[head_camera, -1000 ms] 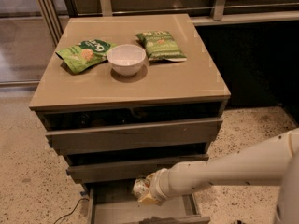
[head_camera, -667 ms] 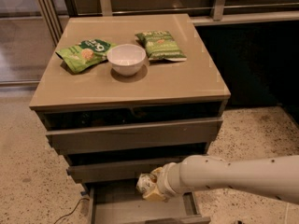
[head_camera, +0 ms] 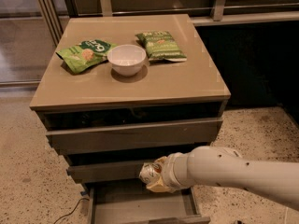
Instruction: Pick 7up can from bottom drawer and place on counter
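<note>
The gripper [head_camera: 152, 175] reaches in from the right on a thick white arm [head_camera: 233, 171] and is clamped on the 7up can [head_camera: 148, 171], with pale yellowish fingers [head_camera: 158, 186] above and below it. The can hangs above the open bottom drawer [head_camera: 135, 204], clear of its grey floor and just in front of the middle drawer [head_camera: 105, 171]. It appears to lie on its side, its long axis roughly level and in line with the wrist, with 1 silvery end facing left, away from the arm.

The bottom drawer is pulled out toward the camera, and its floor shows bare on the left half and the front. The arm crosses over its right rear corner. Above the can, the middle drawer and the top drawer [head_camera: 135, 135] step outward, each with a dark gap over its front, and the counter's [head_camera: 177, 85] front edge overhangs them all.

On the counter, a white bowl [head_camera: 126, 59] sits near the centre. 1 green snack bag [head_camera: 85, 54] lies just left of it and a 2nd snack bag [head_camera: 160, 45] lies just right and behind. The front band of the counter, from the bowl to the front edge, is bare, as is the right front corner. Speckled terrazzo floor [head_camera: 23, 171] lies on both sides of the cabinet, and a thin dark cable [head_camera: 70, 212] runs by the drawer's left front corner.
</note>
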`<act>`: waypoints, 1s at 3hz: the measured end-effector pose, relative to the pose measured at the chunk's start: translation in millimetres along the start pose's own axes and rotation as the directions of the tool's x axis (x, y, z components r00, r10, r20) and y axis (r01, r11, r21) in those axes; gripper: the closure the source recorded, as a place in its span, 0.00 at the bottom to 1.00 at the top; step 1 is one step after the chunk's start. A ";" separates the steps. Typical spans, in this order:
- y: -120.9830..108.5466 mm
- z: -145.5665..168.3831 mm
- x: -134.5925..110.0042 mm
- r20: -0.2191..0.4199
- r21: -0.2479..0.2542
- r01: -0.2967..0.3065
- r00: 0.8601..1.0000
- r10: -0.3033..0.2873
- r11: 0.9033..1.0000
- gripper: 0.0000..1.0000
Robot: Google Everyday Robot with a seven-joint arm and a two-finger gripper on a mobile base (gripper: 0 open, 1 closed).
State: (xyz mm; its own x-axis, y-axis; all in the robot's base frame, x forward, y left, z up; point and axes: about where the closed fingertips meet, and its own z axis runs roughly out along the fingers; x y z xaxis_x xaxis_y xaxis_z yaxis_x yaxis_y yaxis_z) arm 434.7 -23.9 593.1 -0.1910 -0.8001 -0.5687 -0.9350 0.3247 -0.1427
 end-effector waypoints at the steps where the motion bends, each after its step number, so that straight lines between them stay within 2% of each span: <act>1: -6.4 -10.1 -10.0 0.020 0.028 0.000 1.000 0.000 1.000 1.00; 2: -19.9 -25.2 -25.4 0.040 0.051 -0.018 0.999 0.016 0.999 1.00; 3: -40.0 -44.5 -39.9 0.058 0.050 -0.058 0.997 0.055 0.997 1.00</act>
State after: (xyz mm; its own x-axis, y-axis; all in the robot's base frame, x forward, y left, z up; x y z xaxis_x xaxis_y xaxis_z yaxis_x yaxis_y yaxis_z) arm 466.4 -27.4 657.6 -0.2246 -0.7502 -0.6219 -0.9063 0.3953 -0.1495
